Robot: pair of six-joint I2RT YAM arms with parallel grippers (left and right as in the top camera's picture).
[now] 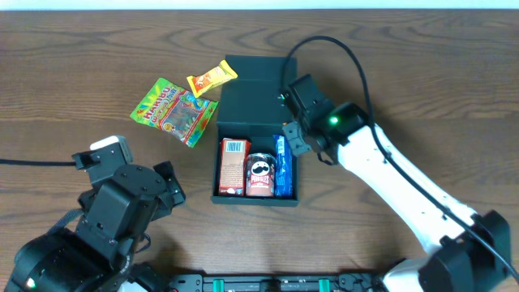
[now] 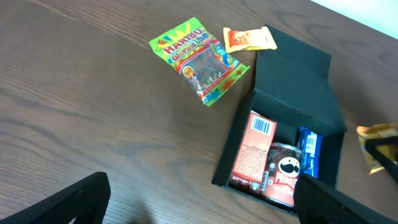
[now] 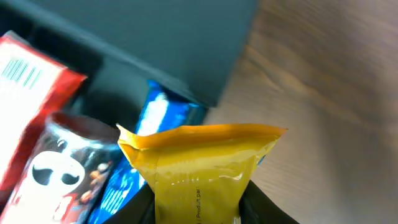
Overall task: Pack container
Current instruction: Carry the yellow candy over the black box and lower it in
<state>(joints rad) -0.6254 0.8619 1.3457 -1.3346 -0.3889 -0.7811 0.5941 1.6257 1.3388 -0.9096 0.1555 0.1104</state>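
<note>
**Yellow packet poised at the box's right wall**

Near the front-left corner of the bench [image 1: 65,73], the left gripper [image 2: 202,202] sits idle, jaws wide apart and holding nothing. Toward the far edge lie a green Haribo bag [image 1: 173,111] and an orange sachet [image 1: 211,79] at the lid's corner, neither yet packed. At mid-bench sits the container [image 1: 253,101], its lid folded back toward the far edge. Its tray holds a red carton [image 1: 233,166], a Pringles can [image 1: 260,175] and a blue packet [image 1: 282,166] side by side. At the tray's right wall, the right gripper [image 1: 296,136] is clamped on a yellow packet [image 3: 199,168], which hangs above the blue packet and the rim. The step in hand appears to be placing. Next, the packet must shift inward over the tray, go lower and be released. Room looks tight, so it may have to lie on top.
</note>
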